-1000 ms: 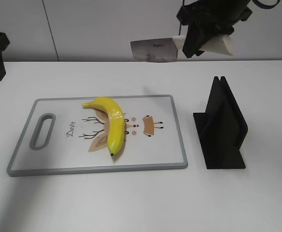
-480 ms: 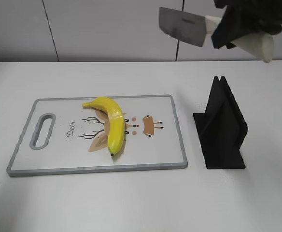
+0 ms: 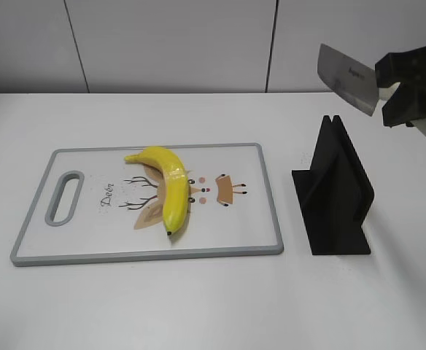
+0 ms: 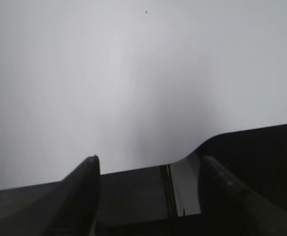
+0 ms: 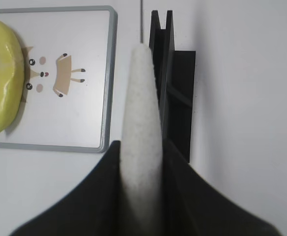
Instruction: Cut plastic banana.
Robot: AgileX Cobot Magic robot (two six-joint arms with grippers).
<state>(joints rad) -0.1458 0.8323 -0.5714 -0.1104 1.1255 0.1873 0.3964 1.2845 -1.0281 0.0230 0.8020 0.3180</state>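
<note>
A yellow plastic banana (image 3: 167,187) lies whole on the white cutting board (image 3: 257,211) with a grey rim; it also shows at the left of the right wrist view (image 5: 6,81). My right gripper (image 3: 410,91) is shut on the white handle (image 5: 142,132) of a cleaver. Its grey blade (image 3: 346,76) hangs in the air above the black knife stand (image 3: 337,191), which the right wrist view (image 5: 175,98) shows just right of the handle. My left gripper (image 4: 146,169) is open and empty over bare white table; it is out of the exterior view.
The board has a grey handle slot (image 3: 65,197) at its left end and a cartoon print under the banana. A white wall stands behind the table.
My right gripper has carried the cleaver from above the board's far edge to the right and down, to above the black stand. The banana has not moved.
</note>
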